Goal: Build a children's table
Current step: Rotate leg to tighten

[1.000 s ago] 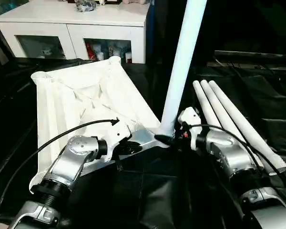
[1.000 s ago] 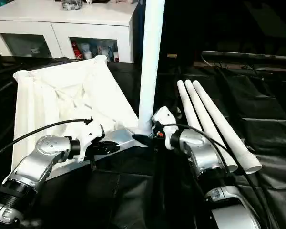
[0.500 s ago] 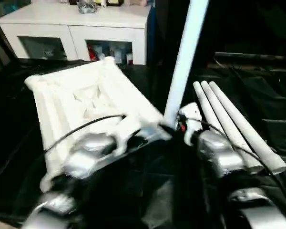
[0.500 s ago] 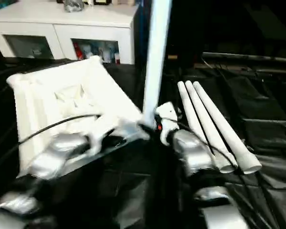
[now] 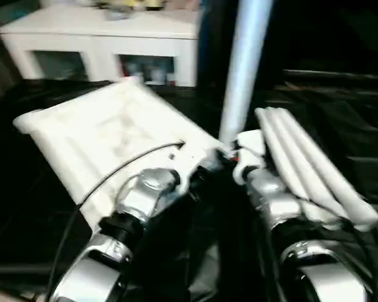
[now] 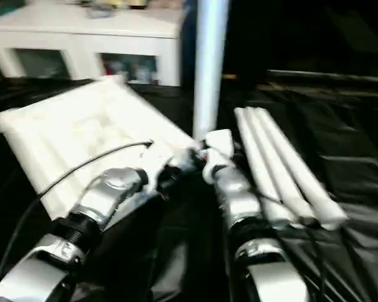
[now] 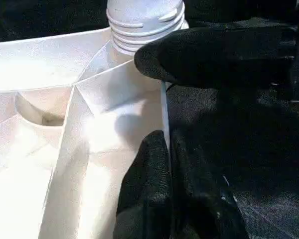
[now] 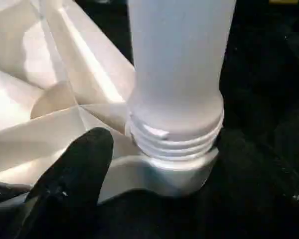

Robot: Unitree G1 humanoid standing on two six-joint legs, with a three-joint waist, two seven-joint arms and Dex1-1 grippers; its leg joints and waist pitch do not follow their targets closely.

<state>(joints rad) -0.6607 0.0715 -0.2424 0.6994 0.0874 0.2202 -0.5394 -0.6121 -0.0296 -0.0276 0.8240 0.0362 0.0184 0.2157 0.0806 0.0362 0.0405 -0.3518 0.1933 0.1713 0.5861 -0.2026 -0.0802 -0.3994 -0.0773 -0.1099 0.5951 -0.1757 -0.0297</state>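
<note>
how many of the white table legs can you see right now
4: one leg stands upright in the right corner socket of the tabletop, between the two grippers; three loose legs lie side by side on the black sheet to its right.

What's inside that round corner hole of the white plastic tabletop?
The threaded end of a long white round leg stands upright in the white ribbed tabletop corner socket. Some thread rings show above the rim; anything deeper is hidden.

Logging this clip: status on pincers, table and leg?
Left pincer shut on tabletop rim. Right pincer straddles upright leg, threads still showing at corner socket. Three spare legs lie alongside.
</note>
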